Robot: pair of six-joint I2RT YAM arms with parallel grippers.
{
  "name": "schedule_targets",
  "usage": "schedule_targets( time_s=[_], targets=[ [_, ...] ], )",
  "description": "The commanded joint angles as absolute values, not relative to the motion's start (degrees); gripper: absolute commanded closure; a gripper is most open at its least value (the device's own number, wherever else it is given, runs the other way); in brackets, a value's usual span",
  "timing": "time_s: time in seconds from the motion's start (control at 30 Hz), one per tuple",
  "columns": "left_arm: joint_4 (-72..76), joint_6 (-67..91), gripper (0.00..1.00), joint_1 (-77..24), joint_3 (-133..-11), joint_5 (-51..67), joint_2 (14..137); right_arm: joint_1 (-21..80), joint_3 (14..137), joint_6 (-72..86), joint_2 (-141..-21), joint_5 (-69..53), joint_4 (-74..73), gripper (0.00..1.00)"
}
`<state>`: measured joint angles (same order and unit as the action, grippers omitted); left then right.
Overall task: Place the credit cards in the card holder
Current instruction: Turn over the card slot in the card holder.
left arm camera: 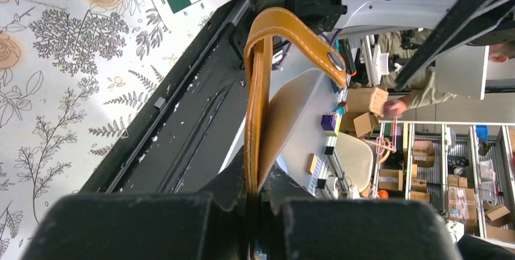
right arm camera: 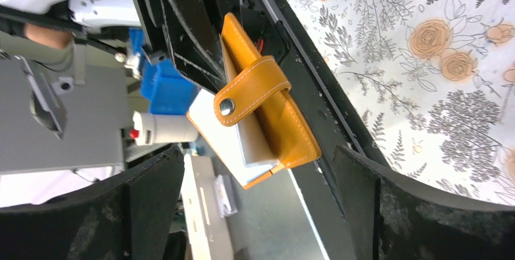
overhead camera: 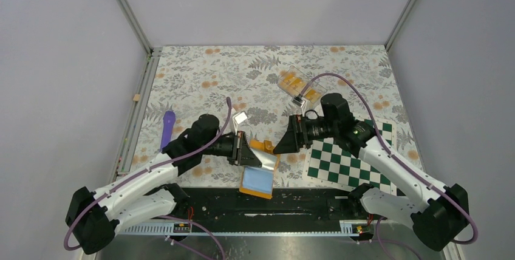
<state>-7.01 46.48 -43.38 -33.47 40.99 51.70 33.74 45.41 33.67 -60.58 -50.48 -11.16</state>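
Step in hand looks like holder prep, not insertion. The left gripper has its fingers pinched fully together on one edge of the small orange leather folding card holder, which is held up off the surface over the black rail at the near edge of the floral table. It hangs partly unfolded, with the light-blue inner face showing from above and the stud strap curling loose over the cover. The right gripper is spread wide and holds nothing, with the holder just in front of its jaws. The thin orange-yellow credit cards sit in the clear plastic box at the far side, well apart from the holder; I can't see any in a pocket. Next, probably: the right arm stays at the holder and closes its gripper on it, to help turn or open it. The left arm needs to keep the pockets facing the right arm and the strap out of the way. The thin card and narrow slot make alignment the hard part.
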Motion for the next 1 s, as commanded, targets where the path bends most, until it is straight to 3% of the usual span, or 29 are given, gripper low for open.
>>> schedule_targets(
  time_s=[0.0, 0.23, 0.43, 0.5, 0.53, 0.57, 0.63, 0.67, 0.77, 0.83, 0.97],
  targets=[
    [-10.27, 43.09, 1.0, -43.12, -38.84, 43.86, 53.85, 33.55, 49.38, 20.77, -58.3, -48.63, -22.3, 0.01],
    [-10.17, 42.89, 1.0, -43.38, -41.58, 47.93, 55.87, 37.16, 50.2, 18.95, -61.94, -50.79, -23.13, 0.01],
    [-10.18, 43.06, 0.99, -44.62, -42.27, 48.33, 57.27, 43.08, 50.62, 24.22, -65.48, -52.28, -15.0, 0.04],
    [-10.22, 43.07, 0.98, -45.05, -42.28, 48.05, 57.4, 43.15, 50.14, 26.79, -66.2, -53.86, -11.45, 0.2],
    [-10.21, 43.13, 0.98, -45.16, -42.15, 47.75, 57.31, 43.15, 50.15, 27.55, -66.6, -54.62, -10.51, 0.35],
    [-10.21, 43.15, 0.96, -45.17, -42.06, 47.39, 57.05, 43.14, 50.29, 27.99, -67.09, -55.04, -10.3, 0.66],
    [-10.68, 43.03, 0.82, -45.15, -41.76, 45.83, 56.12, 43.15, 50.57, 28.49, -67.68, -55.87, -10.28, 0.93],
    [-11.22, 42.8, 0.7, -45.17, -41.66, 44.87, 55.71, 43.14, 50.62, 28.74, -67.74, -56.08, -10.36, 1.0],
    [-11.52, 42.92, 0.43, -45.16, -39.79, 42.39, 53.7, 42.75, 49.84, 30.35, -66.26, -53.75, -9.97, 1.0],
    [-9.39, 44.4, 0.37, -45.05, -37.23, 41.89, 52.19, 41.62, 48.38, 32.58, -64.4, -52.0, -8.2, 1.0],
    [-1.75, 49.17, 0.36, -45.09, -30.69, 42.85, 49.58, 36.85, 42.81, 42.22, -61.62, -54.27, 4.26, 1.0]
  ],
)
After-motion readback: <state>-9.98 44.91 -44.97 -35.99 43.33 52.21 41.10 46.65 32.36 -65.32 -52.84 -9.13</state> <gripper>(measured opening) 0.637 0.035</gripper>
